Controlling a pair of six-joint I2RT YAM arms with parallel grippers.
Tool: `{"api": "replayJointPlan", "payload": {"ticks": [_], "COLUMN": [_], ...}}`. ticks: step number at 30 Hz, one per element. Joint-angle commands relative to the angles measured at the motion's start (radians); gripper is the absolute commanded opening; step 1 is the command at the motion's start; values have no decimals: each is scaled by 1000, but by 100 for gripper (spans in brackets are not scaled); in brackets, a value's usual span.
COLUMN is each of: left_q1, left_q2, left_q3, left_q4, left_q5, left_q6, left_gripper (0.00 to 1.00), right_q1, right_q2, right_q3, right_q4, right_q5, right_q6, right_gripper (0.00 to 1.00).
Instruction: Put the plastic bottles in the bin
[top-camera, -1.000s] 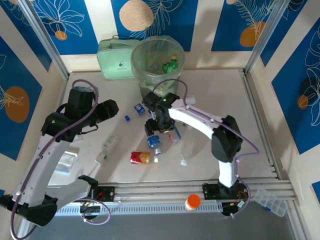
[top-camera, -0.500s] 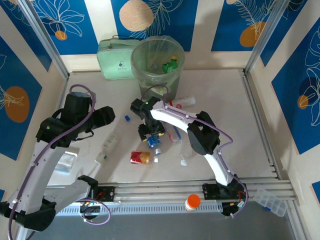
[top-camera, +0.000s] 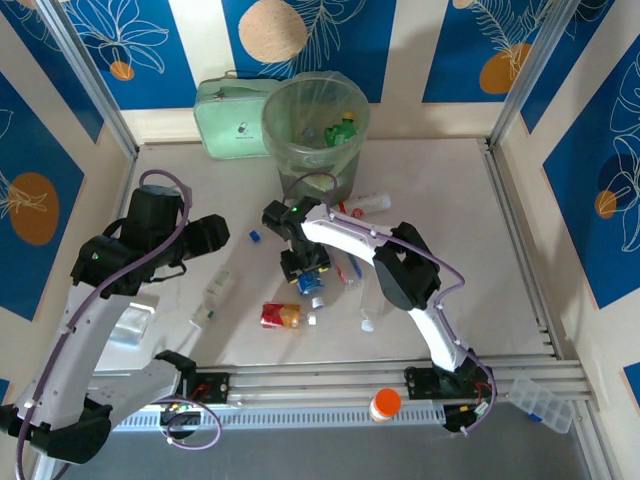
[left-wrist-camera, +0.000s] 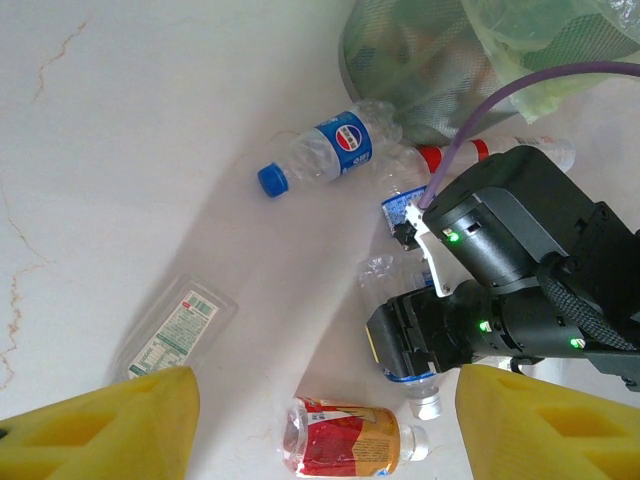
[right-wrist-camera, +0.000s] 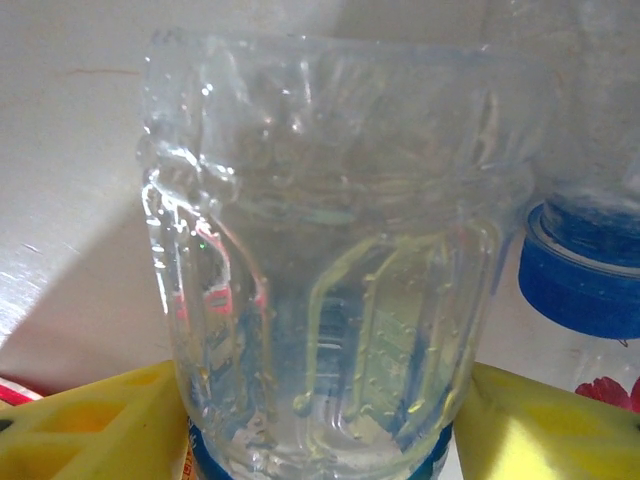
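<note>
Plastic bottles lie scattered in front of the bin (top-camera: 315, 125), which has a green bottle (top-camera: 342, 130) inside its pale liner. My right gripper (top-camera: 306, 266) is down among them, shut on a clear bottle with a blue label (right-wrist-camera: 320, 250); both yellow pads (right-wrist-camera: 90, 425) press its sides. My left gripper (top-camera: 215, 232) hovers open to the left, with its yellow fingers (left-wrist-camera: 100, 425) wide apart high above a red-and-orange-labelled bottle (left-wrist-camera: 345, 440). A blue-capped Pepsi bottle (left-wrist-camera: 330, 150) lies near the bin (left-wrist-camera: 450, 60). Others are a clear bottle (top-camera: 372, 300) and a red-labelled one (top-camera: 368, 203).
A mint-green case (top-camera: 232, 120) stands behind the bin on the left. A flat clear labelled bottle (left-wrist-camera: 175, 330) lies left of the pile. An orange-capped jar (top-camera: 385, 404) sits on the near rail, a clear box (top-camera: 540, 400) at the right.
My right arm has swung left and lowered onto the blue-labelled bottle, and its fingers have closed on it. The left arm has shifted only slightly.
</note>
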Motion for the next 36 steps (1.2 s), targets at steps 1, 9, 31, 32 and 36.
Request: {"api": "replayJointPlan", "payload": {"ticks": [1,9,31,32,36], "left_q1": [9,10,10,10,10], "left_q2": [-15,-21,-13,-8,1], "left_q3": [-10,-18,-9,-6,7], "left_q4": [-20,-16,142,152,186], "left_q5": [-14,-8,107,119,146], "left_q6": [21,8,16,16,24], "left_gripper": [68,68,69,69,69], "right_q1": [8,10,-48,-78,-192], "right_q2": [-2,-67,-480,-487,-483], "right_q3": [-52,-78,96,127,232], "right_q4": [20,52,101,121,215], "right_q5": [24,37,-89,-153,-321], "right_q6": [-14,-45,-78,-61,50], "right_gripper": [62,60,58,58,56]}}
